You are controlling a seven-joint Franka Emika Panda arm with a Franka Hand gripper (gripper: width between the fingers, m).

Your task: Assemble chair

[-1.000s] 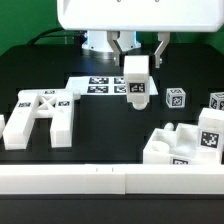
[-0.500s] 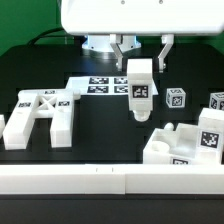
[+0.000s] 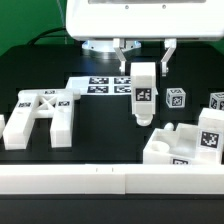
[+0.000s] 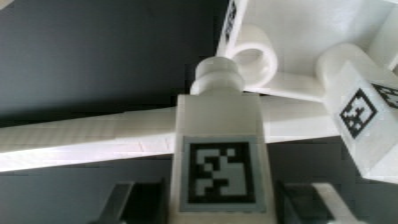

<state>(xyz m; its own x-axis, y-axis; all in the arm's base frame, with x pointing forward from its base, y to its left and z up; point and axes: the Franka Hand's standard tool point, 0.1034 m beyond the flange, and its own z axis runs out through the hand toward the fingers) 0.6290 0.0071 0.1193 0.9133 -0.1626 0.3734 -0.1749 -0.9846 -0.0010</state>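
Note:
My gripper (image 3: 143, 66) is shut on a white chair bar (image 3: 143, 95) that bears a black-and-white tag. It holds the bar upright just above the black table, a little to the exterior view's left of the notched white blocks (image 3: 185, 147). In the wrist view the bar (image 4: 222, 140) runs out between the two fingers of my gripper (image 4: 222, 205), its peg end pointing at a white part (image 4: 258, 62) below. The cross-braced flat plate (image 3: 40, 112) lies at the exterior view's left.
The marker board (image 3: 100, 86) lies behind the bar. Two small tagged white pieces (image 3: 176, 98) (image 3: 218, 101) stand at the back right. A long white rail (image 3: 100, 181) runs along the front edge.
My gripper has carried the bar toward the exterior view's right and lower in the picture, nearer the notched blocks. The other parts have not moved.

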